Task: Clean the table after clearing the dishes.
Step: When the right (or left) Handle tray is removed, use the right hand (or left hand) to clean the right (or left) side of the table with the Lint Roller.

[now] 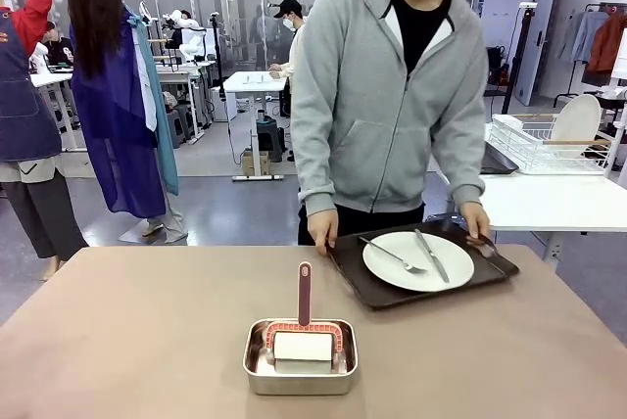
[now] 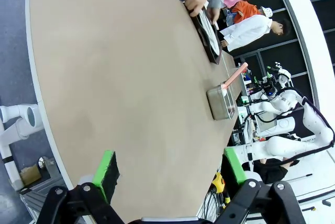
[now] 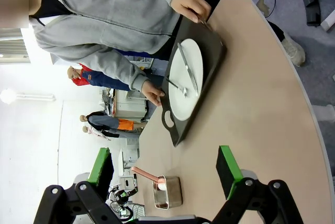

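Note:
The brownish table (image 1: 147,331) stretches across the front view. At its far right edge lies a dark tray (image 1: 353,277) bearing a white plate (image 1: 456,262) with a fork (image 1: 392,255) and a knife (image 1: 431,256). A person in a grey hoodie grips the tray's two ends with both hands (image 1: 321,230). My left gripper (image 2: 170,161) hovers open above the table's near edge, far from the tray (image 2: 207,35). My right gripper (image 3: 163,156) is open too, high over the table, looking down at the tray (image 3: 212,72) and plate (image 3: 194,59).
A small steel pan (image 1: 257,380) with a pink-handled white scrubber (image 1: 304,294) stands at the table's front middle, also in both wrist views (image 2: 220,103) (image 3: 168,192). Behind at right, a white table holds a wire rack (image 1: 549,145).

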You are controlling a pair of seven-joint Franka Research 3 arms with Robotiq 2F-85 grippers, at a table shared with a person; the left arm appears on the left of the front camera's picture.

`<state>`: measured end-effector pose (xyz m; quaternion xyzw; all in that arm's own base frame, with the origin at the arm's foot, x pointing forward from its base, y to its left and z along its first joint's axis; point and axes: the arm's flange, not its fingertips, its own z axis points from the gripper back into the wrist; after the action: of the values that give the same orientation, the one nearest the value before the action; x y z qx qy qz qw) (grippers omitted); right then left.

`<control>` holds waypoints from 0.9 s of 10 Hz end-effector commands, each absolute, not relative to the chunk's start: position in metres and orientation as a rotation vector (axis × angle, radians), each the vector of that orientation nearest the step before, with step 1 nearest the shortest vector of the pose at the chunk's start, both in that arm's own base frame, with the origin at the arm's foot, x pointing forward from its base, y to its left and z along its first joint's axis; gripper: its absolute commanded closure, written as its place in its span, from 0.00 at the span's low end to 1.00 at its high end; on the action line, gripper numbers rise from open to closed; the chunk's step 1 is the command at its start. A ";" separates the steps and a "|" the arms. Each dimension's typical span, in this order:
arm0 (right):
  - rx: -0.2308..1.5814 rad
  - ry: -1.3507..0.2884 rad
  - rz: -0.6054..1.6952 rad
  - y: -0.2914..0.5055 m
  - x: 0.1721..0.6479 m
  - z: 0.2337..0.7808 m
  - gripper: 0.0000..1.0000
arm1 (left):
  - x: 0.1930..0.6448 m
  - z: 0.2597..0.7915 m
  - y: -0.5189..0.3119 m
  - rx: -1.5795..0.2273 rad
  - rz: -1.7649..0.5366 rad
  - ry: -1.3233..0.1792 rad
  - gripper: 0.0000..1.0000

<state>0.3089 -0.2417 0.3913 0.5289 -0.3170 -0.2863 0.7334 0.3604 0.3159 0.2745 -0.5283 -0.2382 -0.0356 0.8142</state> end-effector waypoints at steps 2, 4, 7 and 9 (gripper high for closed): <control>1.168 -0.702 -0.626 -0.241 0.308 0.393 0.00 | 0.356 0.278 0.317 -1.120 -0.078 -0.493 0.00; 1.168 -0.702 -0.626 -0.241 0.308 0.393 0.00 | 0.356 0.278 0.317 -1.120 -0.078 -0.493 0.00; 1.168 -0.702 -0.626 -0.241 0.308 0.393 0.00 | 0.356 0.278 0.317 -1.120 -0.078 -0.493 0.00; 1.080 -0.659 -0.546 -0.219 0.334 0.425 0.00 | 0.356 0.278 0.317 -1.120 -0.078 -0.493 0.00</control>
<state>0.3160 -0.2358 0.3985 0.5229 -0.3150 -0.2724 0.7438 0.3604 0.3158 0.2745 -0.5283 -0.2382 -0.0356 0.8142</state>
